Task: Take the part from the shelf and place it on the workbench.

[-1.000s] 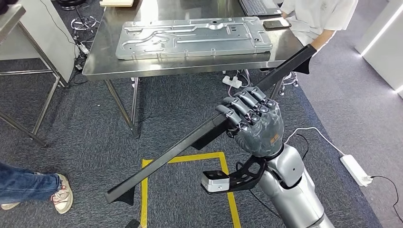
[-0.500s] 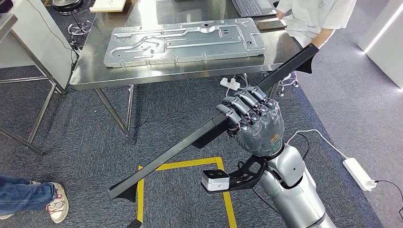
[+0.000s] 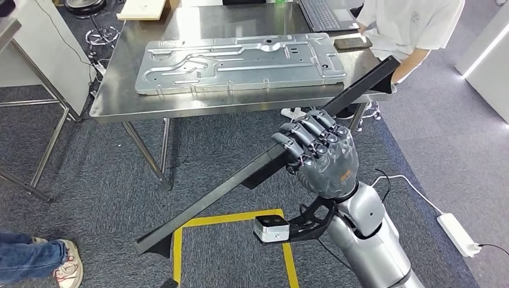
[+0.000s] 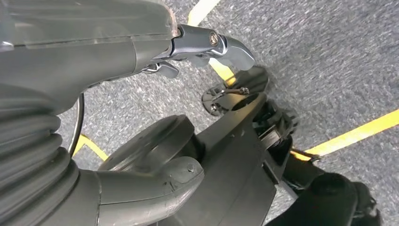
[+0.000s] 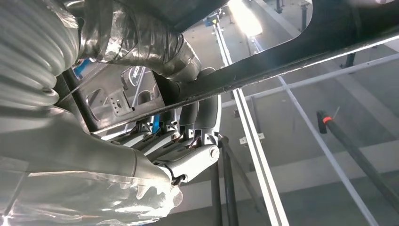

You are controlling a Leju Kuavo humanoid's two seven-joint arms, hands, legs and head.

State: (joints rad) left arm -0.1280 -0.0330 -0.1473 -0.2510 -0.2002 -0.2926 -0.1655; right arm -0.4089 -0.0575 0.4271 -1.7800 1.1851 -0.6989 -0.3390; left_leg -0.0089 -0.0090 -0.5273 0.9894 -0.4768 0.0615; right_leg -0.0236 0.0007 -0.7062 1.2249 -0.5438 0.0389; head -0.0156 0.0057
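The right hand (image 3: pixel 321 157) grips a long black part (image 3: pixel 222 189) mid-length, fingers curled over it. The part's far end overlaps the worktop (image 3: pixel 198 108) edge ahead. The left hand (image 4: pixel 94 141) holds nothing, fingers apart.

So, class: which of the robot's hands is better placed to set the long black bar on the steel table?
The right hand: it grips the black bar, whose far end reaches the table edge.

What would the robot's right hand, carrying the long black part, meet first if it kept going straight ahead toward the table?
Probably the front edge of the steel workbench. The right hand grips the black part, whose far end already overlaps the bench's right corner, so it may touch first; depth is unclear.
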